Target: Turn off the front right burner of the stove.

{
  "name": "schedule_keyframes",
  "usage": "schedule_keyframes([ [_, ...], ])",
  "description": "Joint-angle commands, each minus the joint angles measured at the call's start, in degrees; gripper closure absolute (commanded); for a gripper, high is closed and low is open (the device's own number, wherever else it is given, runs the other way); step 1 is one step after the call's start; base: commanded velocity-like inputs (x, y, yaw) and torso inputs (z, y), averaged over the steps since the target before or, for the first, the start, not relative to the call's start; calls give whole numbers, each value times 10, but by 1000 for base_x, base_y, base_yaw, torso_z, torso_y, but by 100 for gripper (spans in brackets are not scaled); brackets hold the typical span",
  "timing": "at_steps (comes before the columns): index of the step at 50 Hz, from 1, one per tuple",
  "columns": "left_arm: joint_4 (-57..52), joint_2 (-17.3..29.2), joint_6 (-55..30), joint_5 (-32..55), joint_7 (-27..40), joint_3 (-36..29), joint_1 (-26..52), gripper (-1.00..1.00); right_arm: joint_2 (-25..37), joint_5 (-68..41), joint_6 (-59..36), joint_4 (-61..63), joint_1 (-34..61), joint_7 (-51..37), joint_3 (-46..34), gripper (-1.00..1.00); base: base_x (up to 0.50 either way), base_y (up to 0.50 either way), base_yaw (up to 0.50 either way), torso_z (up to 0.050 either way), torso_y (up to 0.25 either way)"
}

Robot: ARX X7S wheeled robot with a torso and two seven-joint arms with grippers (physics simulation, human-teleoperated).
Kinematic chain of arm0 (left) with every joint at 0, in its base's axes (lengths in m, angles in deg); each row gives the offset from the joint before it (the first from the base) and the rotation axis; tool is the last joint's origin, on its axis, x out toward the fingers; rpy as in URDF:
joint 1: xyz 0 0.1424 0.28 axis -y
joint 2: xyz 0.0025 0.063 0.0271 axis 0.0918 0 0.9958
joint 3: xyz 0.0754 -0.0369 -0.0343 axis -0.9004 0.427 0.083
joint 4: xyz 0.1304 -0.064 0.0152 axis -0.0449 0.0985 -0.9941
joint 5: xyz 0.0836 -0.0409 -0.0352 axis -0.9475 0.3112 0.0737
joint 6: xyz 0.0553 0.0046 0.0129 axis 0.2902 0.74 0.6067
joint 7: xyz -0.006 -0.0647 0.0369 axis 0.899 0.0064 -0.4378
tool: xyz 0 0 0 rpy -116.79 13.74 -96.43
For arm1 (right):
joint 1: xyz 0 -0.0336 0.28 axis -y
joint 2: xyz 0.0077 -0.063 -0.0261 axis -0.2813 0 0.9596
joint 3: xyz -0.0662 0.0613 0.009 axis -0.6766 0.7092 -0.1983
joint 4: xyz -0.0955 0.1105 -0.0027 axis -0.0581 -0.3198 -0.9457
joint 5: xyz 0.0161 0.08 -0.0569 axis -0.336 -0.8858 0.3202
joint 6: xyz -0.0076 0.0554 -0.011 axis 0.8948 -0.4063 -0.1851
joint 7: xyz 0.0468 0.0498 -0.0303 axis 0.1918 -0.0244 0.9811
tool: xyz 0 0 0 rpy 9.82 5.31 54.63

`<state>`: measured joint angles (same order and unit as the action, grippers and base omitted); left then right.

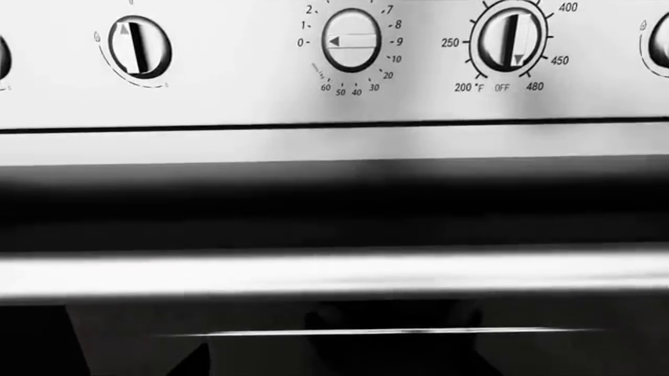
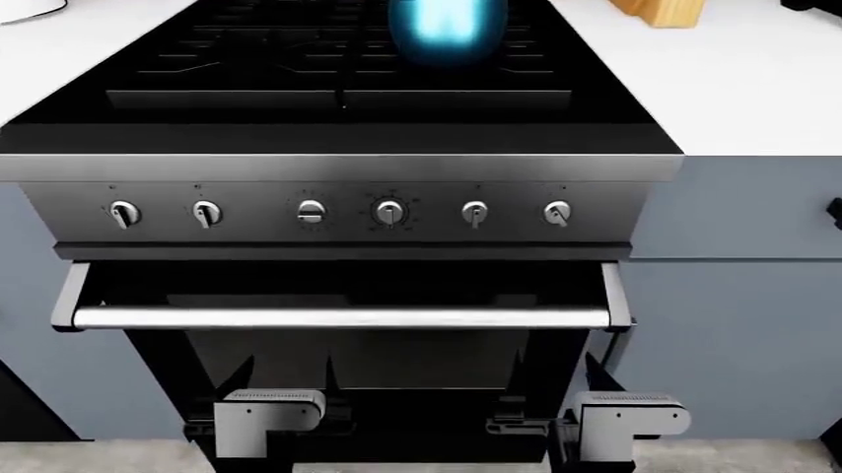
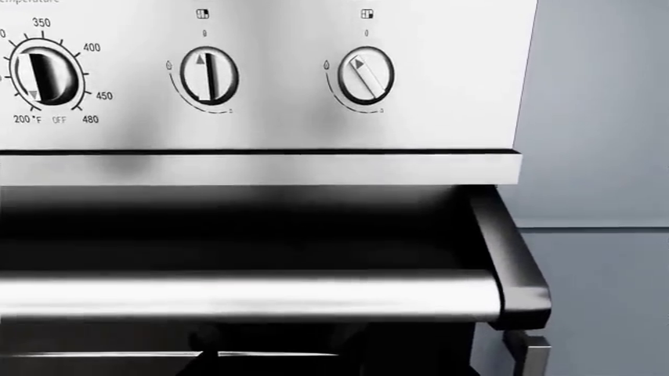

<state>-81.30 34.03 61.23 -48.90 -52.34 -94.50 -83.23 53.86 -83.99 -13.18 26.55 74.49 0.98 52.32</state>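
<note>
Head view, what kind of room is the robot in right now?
Most likely a home kitchen. A stainless-steel stove with a black grated cooktop and a row of knobs stands between white countertops, with grey-blue cabinets below.

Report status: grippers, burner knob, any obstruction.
Both grippers low before the oven door, left and right, holding nothing; jaw state unclear. Rightmost knob tilted off vertical, untouched. Door handle lies between grippers and knobs.
</note>
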Motion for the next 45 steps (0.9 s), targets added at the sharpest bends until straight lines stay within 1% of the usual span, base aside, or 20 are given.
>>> schedule_keyframes([
  [1,1,3,-1,3,5,-4,1,-100,4,1,1,0,1,-8,-5,-100,0,0,0,0,0],
  [5,-1,4,-3,4,8,-6,-1,-100,6,19,10,2,2,-19,-9,-100,0,0,0,0,0],
  [10,-7,5,-6,5,11,-8,-3,-100,15,35,-11,53,-8,-20,-26,-100,0,0,0,0,0],
  [17,-4,7,-11,7,15,-10,1,-100,34,24,-91,162,-16,-27,-22,-100,0,0,0,0,0],
  [28,3,9,-8,10,17,-13,5,-100,46,-10,-184,273,-6,-44,0,-100,0,0,0,0,0],
  [37,4,12,-7,12,20,-16,5,-100,66,-16,-278,334,45,-58,12,-100,0,0,0,0,0],
  [45,-4,14,-10,15,24,-18,1,-100,79,-23,-364,343,102,-60,12,-100,0,0,0,0,0],
])
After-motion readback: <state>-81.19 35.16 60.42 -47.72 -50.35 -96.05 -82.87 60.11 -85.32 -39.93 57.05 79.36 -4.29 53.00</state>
